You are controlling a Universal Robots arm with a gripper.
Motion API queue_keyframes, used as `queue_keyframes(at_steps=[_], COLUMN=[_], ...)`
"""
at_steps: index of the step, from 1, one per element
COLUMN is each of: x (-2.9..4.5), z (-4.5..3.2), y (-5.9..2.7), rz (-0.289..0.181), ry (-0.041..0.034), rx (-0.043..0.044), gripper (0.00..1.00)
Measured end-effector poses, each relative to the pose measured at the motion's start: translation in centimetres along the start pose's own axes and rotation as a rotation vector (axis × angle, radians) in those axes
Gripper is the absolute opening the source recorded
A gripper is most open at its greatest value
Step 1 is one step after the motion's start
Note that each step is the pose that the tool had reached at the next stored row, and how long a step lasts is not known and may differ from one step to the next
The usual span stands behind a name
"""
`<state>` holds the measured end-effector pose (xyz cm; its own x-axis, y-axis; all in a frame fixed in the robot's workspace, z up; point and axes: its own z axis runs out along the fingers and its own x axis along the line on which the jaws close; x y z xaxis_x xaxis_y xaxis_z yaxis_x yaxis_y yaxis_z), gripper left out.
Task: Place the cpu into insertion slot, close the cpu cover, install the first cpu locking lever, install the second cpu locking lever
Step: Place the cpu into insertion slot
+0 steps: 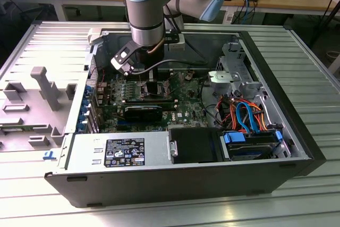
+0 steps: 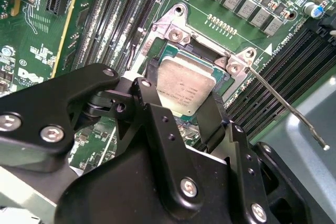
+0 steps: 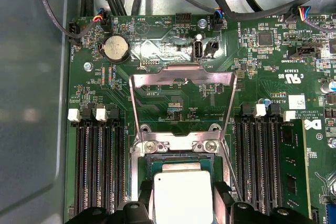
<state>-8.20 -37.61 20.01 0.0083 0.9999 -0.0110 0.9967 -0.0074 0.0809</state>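
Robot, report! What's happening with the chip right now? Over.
Gripper shut on cpu, right over the slot. Cover stands open, off the slot. One lever sticks out beside the slot, apart from the cpu.

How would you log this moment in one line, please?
gripper: holding cpu | cpu: at insertion slot, seating unclear | cpu cover: open | locking lever: unlatched

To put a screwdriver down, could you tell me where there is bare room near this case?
Bare table lies at the exterior view's right of the case and along its near side. Inside is crowded: cables, drives, the arm over the motherboard.
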Motion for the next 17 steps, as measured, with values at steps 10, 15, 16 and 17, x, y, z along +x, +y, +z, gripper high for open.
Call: queue_keyframes(at_steps=[10,15,16,17], x=[0.0,-0.08,-0.12,-0.17], z=[-0.24,-0.22,-0.21,-0.2], y=[0.0,0.08,0.11,0.14], rz=[0.009,0.022,0.024,0.025], ry=[0.005,0.0069,0.0068,0.0068], rx=[-0.0002,0.0014,0.0018,0.0022], gripper=[0.54,0.54,0.54,0.54])
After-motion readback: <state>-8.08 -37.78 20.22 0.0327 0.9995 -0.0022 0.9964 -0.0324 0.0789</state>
